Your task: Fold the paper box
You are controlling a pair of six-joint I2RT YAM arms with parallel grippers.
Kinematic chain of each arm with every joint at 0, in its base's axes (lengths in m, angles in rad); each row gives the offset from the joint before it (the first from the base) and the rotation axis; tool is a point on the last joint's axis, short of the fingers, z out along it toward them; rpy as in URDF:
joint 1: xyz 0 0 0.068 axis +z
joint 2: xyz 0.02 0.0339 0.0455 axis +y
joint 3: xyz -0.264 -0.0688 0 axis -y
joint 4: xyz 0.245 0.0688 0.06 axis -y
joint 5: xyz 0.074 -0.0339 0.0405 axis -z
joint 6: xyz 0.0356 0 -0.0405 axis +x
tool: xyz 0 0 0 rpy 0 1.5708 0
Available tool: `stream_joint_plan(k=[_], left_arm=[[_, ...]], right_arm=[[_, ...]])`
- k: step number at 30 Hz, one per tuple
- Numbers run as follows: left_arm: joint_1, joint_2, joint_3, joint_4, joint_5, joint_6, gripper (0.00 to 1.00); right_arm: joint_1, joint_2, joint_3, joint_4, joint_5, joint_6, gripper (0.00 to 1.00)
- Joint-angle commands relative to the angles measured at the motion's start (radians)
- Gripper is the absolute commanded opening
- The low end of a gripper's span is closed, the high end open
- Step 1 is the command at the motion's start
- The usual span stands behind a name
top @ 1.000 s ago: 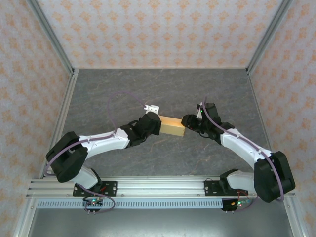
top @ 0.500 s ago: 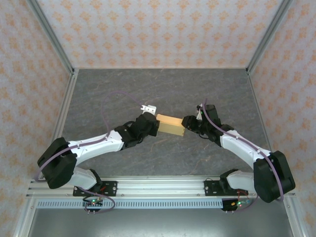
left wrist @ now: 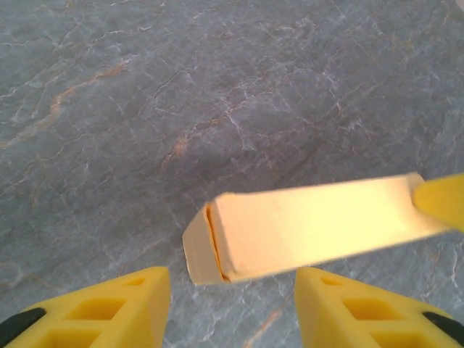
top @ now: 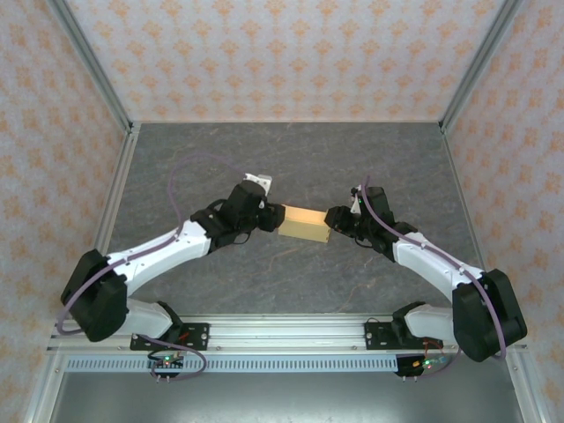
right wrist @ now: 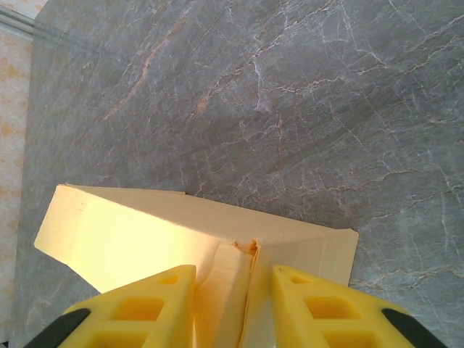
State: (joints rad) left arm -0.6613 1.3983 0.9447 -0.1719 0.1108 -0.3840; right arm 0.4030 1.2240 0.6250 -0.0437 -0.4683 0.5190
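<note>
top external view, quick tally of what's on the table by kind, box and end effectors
paper box: 1
end effectors: 2, the left end effector and the right end effector
total: 3

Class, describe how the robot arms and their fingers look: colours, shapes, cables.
White shells and bulky black joints on the left arm and the right arm, each trailed by a thin purple cable. The fingers are yellow blocks with hollow pockets.
</note>
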Motion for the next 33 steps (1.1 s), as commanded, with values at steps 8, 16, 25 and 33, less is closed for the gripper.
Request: stream_joint_plan(k=[8, 16, 25, 33], left_arm=[[0.112, 0.167, 0.049, 0.062, 0.271, -0.096, 0.33], [0.144, 0.230, -0.021, 0.161, 0.349, -0.144, 0.20], [0.150, 0.265, -0.074, 0.221, 0.372, -0.190, 0.16], [0.150, 0.249, -0.126, 0.248, 0.346, -0.207, 0.15]], right_arm=[[-0.003, 0.005, -0.002, -0.086, 0.054, -0.045, 0.30], [-0.004, 0.028, -0.001, -0.098, 0.081, -0.078, 0.28], [-0.032, 0.066, -0.035, -0.044, 0.018, -0.072, 0.19], [-0.063, 0.083, -0.111, 0.064, -0.057, -0.045, 0.15]])
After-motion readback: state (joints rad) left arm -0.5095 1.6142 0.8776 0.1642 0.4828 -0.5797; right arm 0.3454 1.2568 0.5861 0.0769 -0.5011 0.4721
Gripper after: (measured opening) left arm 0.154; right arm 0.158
